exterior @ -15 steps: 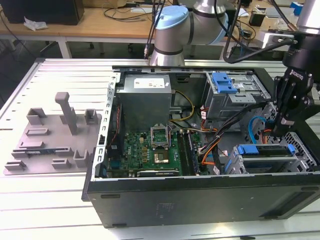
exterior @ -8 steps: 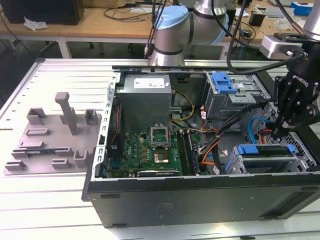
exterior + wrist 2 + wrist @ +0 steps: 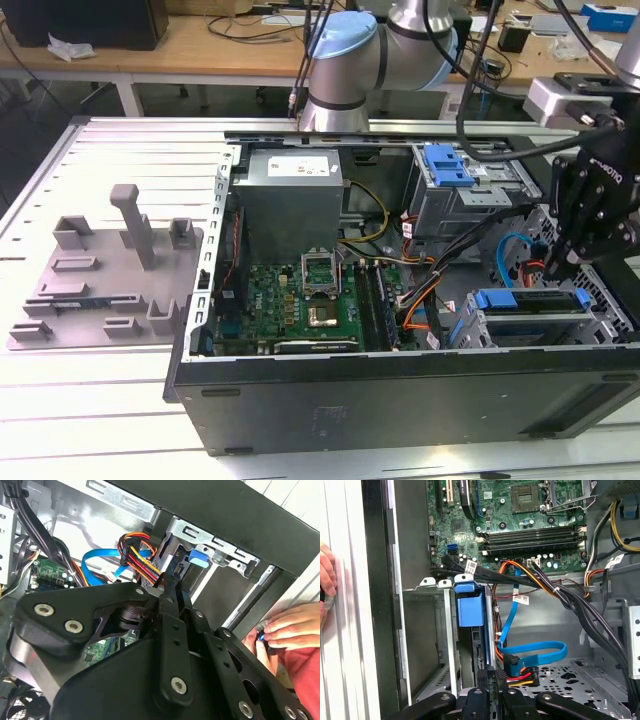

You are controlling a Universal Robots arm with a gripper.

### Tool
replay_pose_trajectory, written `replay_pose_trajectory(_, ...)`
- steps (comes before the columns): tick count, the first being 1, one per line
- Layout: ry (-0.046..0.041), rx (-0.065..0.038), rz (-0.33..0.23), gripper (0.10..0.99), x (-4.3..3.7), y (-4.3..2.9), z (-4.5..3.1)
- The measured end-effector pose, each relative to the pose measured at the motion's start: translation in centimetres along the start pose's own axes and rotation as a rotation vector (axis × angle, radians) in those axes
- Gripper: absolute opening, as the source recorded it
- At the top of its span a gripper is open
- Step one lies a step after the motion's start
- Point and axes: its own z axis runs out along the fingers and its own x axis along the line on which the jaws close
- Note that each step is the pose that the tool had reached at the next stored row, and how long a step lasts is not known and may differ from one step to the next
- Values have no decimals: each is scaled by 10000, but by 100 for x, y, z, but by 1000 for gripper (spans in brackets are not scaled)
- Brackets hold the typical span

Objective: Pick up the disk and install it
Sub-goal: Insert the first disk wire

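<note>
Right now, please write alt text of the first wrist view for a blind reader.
The gripper hangs right by the disk, whose blue carrier sits in a metal drive cage of an open computer case. Cables and a green motherboard lie beyond.

The disk (image 3: 530, 300) is silver with bright blue carrier rails. It sits slotted edgewise inside the drive cage (image 3: 603, 325), blue rail uppermost.

Setting: a robotics lab or workshop is indicated.
Work surface: a slotted metal table (image 3: 90, 400), on which an opened computer case (image 3: 400, 400) is laid, motherboard (image 3: 300, 300) exposed.
Equipment: a robot arm (image 3: 370, 50) is stationed behind the case; a grey tray (image 3: 100, 290) is placed beside it.
Background: wooden benches (image 3: 200, 55) strewn with cables (image 3: 262, 22).
</note>
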Motion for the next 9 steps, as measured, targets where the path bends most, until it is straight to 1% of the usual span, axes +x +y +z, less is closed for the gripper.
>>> replay_pose_trajectory(1, -57, 1, -23, 169, 8, 1, 1)
replay_pose_trajectory(3, -246, 4, -108, 169, 25, 2, 3)
replay_pose_trajectory(5, -357, 12, -157, 169, 46, 3, 6)
replay_pose_trajectory(6, -389, 16, -169, 169, 64, 3, 7)
replay_pose_trajectory(8, -483, 25, -193, 169, 123, 3, 15)
replay_pose_trajectory(9, -523, 29, -205, 169, 139, 2, 17)
